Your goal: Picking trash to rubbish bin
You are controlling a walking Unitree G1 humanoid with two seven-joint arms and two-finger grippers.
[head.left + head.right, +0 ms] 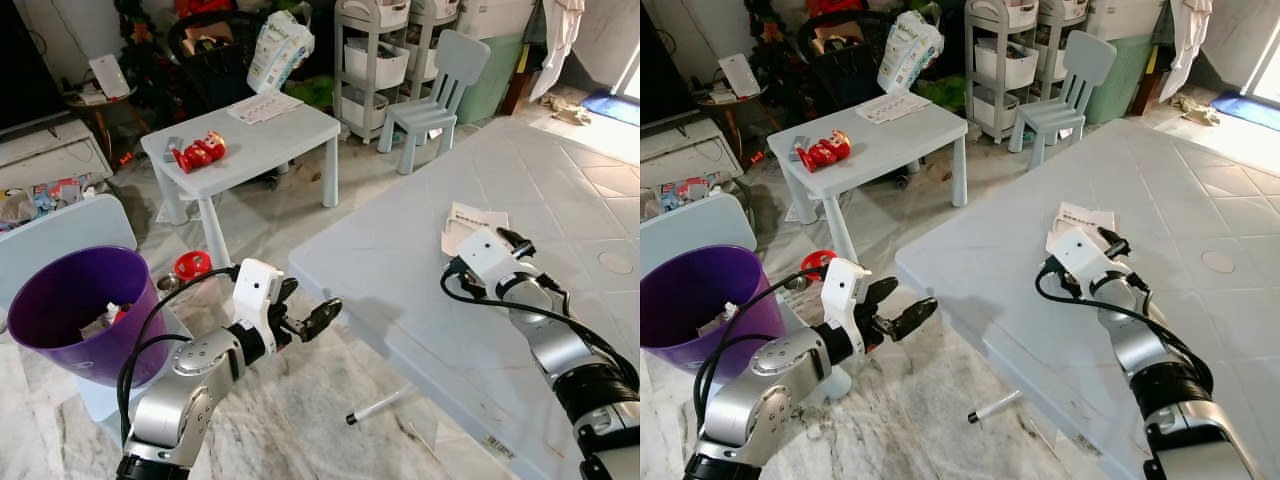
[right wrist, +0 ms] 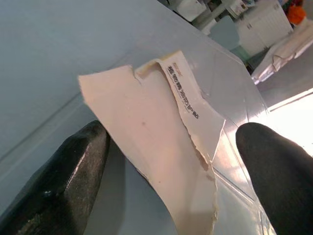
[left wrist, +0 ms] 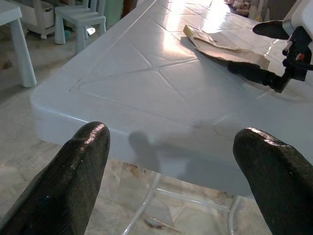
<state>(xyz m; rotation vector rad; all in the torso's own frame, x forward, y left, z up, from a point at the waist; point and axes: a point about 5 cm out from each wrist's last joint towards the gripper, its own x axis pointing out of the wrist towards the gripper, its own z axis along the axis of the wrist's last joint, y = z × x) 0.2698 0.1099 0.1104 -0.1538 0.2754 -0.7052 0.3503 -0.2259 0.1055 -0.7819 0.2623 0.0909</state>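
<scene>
A torn piece of paper [image 2: 161, 132], cream-coloured with a line of print along one edge, is lying flat on the large pale table [image 1: 420, 290], toward its middle. The right gripper [image 2: 173, 166] is being held low over the table at the near edge of the paper, with its two black fingers [image 2: 63, 181] spread wide to either side of the sheet; nothing is being gripped between them, and whether the fingertips are touching the paper cannot be told.

The left gripper [image 1: 300, 315] is being held in the air off the table's near-left corner, above the marble floor, with its fingers [image 3: 73, 171] parted wide and nothing held.

A purple rubbish bin [image 1: 60, 290] is standing at the near left, beside the left arm, with some scraps lying inside it. A metal table leg with a black end cap is showing under the table's near edge. Farther off, a small white table [image 1: 270, 135] is carrying a red toy [image 1: 200, 152], with a child's chair [image 1: 440, 85] to its right.
</scene>
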